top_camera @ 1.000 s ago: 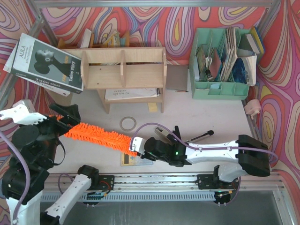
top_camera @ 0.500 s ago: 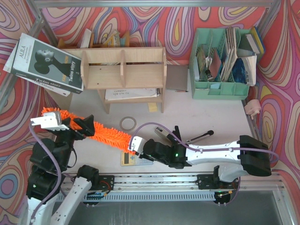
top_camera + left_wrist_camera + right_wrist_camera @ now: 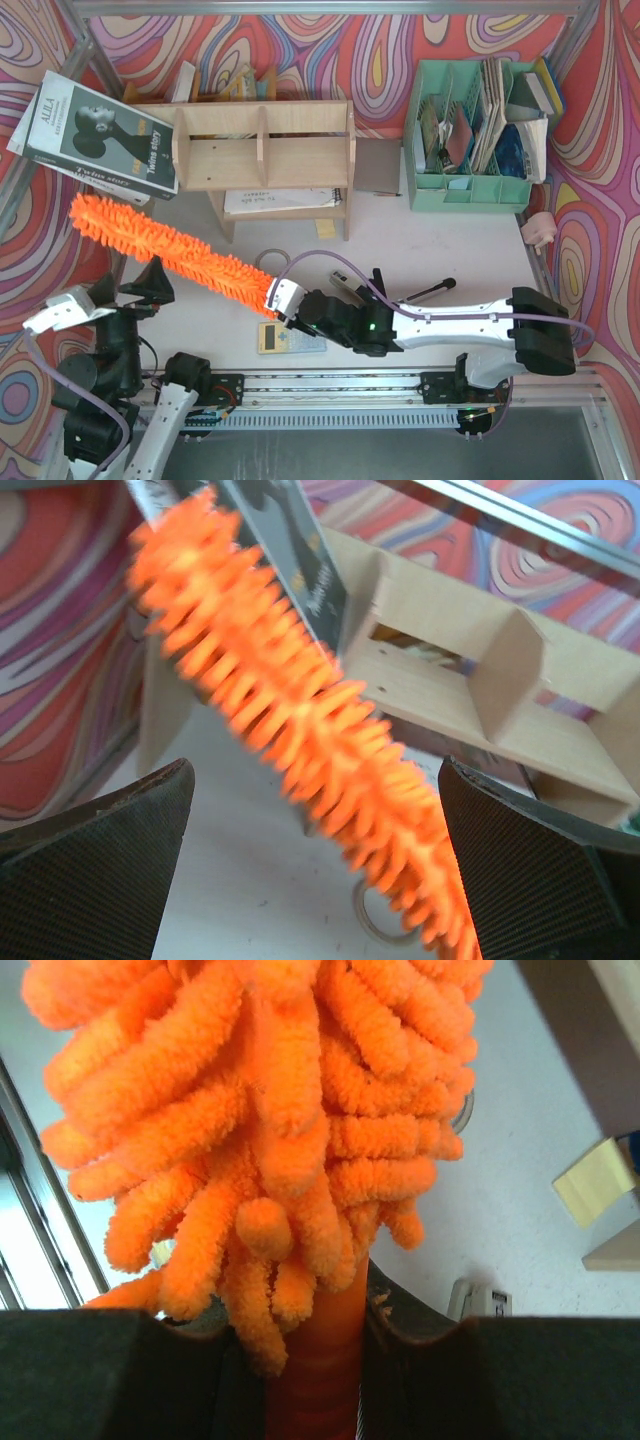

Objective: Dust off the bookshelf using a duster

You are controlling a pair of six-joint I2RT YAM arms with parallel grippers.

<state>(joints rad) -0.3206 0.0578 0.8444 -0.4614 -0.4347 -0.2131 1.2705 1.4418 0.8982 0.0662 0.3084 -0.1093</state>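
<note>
The right gripper [image 3: 284, 299] fingers are clenching the duster [image 3: 170, 250] handle, its head pointing diagonally far-left; the left gripper [image 3: 108, 296] fingers are hanging released.

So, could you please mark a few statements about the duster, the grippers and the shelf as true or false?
1. The right gripper is shut on the handle of the duster. True.
2. The left gripper is clamping the duster's head. False: its jaws stand wide open and hold nothing.
3. The duster lies inside the middle compartment of the bookshelf. False: it is out in front, angled toward the shelf's left end.
4. A calculator lies on the table beside the right gripper. True.
</note>
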